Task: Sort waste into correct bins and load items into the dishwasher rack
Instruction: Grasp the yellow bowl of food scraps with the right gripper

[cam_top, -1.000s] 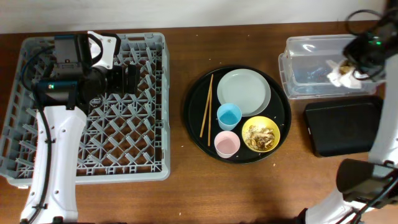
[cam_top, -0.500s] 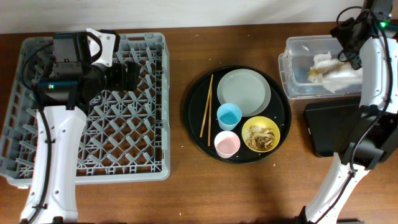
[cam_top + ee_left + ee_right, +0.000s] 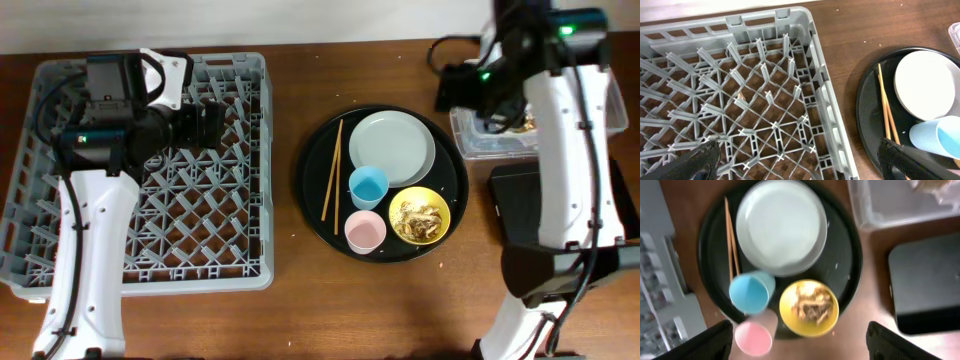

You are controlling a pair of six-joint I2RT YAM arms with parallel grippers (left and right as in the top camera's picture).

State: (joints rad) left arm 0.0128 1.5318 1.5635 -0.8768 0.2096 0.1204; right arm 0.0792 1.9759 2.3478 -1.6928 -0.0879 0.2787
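The right claw (image 3: 799, 332) hangs over the round black tray (image 3: 846, 265), wide apart and holding nothing. The left claw (image 3: 800, 160) is apart too, over the grey rack (image 3: 827, 115). The yellow bowl (image 3: 786, 311) of food scraps (image 3: 810, 305) sits low in the middle of the right wrist view, close beside the pink cup (image 3: 754, 337). I think it goes next: pinch the rim far from the cup and lift it flat.

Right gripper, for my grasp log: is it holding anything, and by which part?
Nothing: the right gripper has its jaws wide apart with nothing between them.
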